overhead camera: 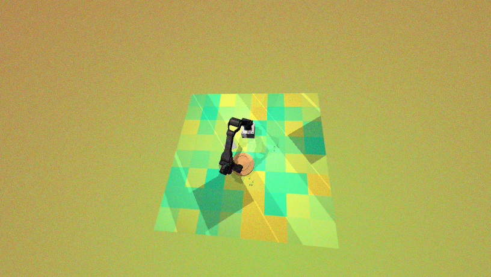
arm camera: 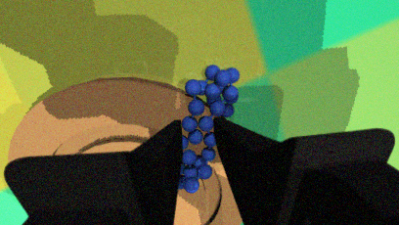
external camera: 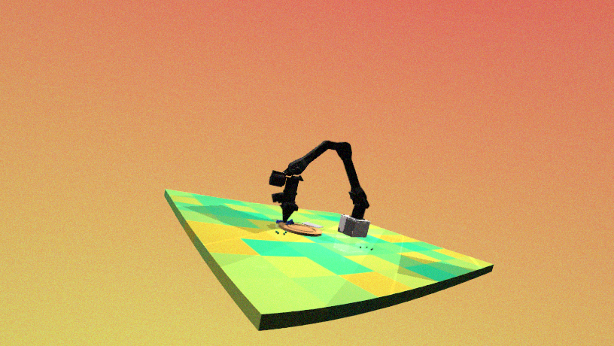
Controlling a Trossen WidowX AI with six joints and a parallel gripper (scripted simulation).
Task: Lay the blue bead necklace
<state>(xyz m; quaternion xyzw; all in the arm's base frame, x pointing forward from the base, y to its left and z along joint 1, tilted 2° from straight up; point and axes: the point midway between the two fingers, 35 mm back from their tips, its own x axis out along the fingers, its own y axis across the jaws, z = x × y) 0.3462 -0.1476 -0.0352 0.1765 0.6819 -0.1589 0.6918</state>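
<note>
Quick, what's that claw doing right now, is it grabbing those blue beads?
Gripper: shut on the blue bead necklace, pinching the bunched strand between its black fingers at the edge of the round bead board.

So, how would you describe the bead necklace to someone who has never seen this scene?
Find the checkered green and yellow table, then the round tan bead board below the arm's tip. The blue bead necklace lies bunched at the board's edge, pinched between the black jaws; the loose beads nearby are tiny and scattered.
</note>
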